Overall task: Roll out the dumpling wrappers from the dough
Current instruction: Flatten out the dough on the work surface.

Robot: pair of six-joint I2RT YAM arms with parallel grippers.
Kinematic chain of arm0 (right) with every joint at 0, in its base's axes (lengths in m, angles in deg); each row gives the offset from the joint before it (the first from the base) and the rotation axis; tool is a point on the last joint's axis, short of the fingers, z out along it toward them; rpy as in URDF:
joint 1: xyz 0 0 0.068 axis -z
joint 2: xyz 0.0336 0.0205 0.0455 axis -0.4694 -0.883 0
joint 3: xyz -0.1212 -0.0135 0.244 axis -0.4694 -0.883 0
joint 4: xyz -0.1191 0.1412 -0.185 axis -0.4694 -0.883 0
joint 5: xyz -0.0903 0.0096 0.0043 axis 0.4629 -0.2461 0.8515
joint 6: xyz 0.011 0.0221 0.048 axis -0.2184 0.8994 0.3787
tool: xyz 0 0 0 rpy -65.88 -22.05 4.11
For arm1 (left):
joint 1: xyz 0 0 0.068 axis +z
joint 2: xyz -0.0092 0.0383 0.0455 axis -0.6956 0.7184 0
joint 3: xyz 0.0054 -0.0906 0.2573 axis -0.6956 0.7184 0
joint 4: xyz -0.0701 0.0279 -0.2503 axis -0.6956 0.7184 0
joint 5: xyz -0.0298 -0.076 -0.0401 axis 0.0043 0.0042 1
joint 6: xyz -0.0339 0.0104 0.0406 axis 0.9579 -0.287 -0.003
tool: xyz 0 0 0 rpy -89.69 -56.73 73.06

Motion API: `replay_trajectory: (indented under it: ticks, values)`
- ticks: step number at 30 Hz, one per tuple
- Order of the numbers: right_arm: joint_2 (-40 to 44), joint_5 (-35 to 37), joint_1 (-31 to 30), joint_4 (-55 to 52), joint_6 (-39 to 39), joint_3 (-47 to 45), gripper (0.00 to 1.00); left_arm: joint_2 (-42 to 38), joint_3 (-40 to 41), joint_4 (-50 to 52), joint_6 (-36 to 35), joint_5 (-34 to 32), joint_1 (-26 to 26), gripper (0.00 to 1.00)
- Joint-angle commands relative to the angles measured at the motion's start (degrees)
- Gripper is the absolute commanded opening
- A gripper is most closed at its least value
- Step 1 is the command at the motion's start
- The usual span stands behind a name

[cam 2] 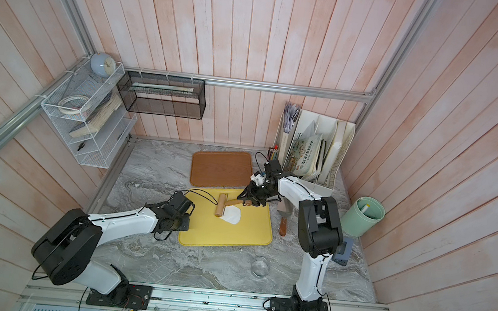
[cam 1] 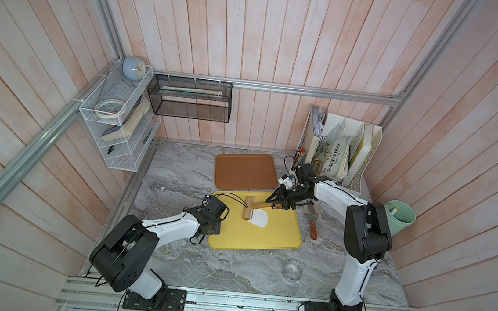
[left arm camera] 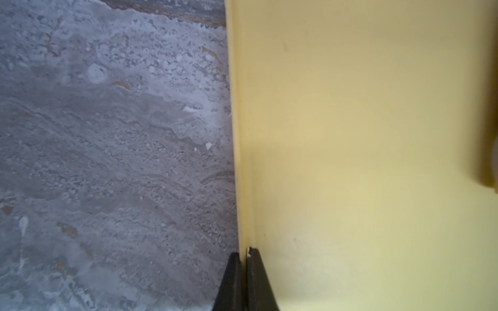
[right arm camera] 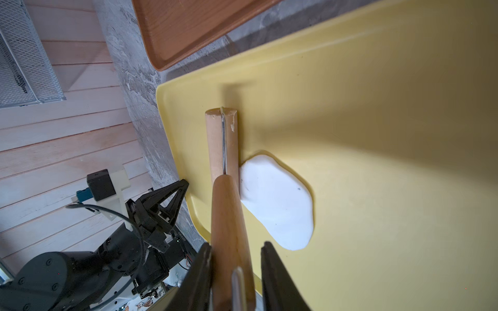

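now i'm clamping the rolling pin (right arm camera: 229,215) handle in the right gripper (right arm camera: 237,245), left gripper (left arm camera: 243,253) pinching the yellow tray (left arm camera: 237,134) rim, dough (right arm camera: 277,202) lying lengthwise beside the roller (right arm camera: 221,142).

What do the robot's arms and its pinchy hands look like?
The left arm and right arm have smooth white shells between chunky black joints. Thin black cables loop along them. The left gripper and right gripper are black, with flat, tapering fingers on open triangular frames. I see no markings.
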Motion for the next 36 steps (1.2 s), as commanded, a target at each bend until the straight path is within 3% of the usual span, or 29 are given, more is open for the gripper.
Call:
replay_trajectory:
  ticks: [1, 4, 7, 10, 15, 21, 36]
  values:
    - [-2.88, 8.56, -1.06, -1.69, 2.59, -0.99, 0.00, 3.90, 2.80, 7.42, -1.59, 3.71, -1.33, 0.00]
    - [-3.84, 3.75, -3.23, 0.20, 3.68, 3.67, 0.00, 3.90, 2.85, 7.33, -1.56, 3.68, -1.36, 0.00]
    - [-0.76, -4.72, -4.20, 9.68, 9.06, 3.87, 0.00, 3.94, 2.78, 7.43, -1.50, 3.69, -1.35, 0.00]
    - [3.93, -6.26, -3.73, 14.07, 11.67, 3.83, 0.00, 3.94, 2.85, 7.44, -1.41, 3.60, -1.36, 0.00]
    - [7.24, -0.94, -1.08, 2.71, 3.84, 4.26, 0.00, 3.99, 2.80, 7.53, -1.41, 3.51, -1.36, 0.00]
    - [10.72, 5.37, 2.22, -0.10, 3.44, -2.12, 0.00, 4.07, 2.77, 7.53, -1.41, 3.49, -1.44, 0.00]
    - [9.93, 21.80, 2.80, 12.27, 12.61, -23.18, 0.00, 4.16, 2.76, 7.61, -1.35, 3.34, -1.57, 0.00]
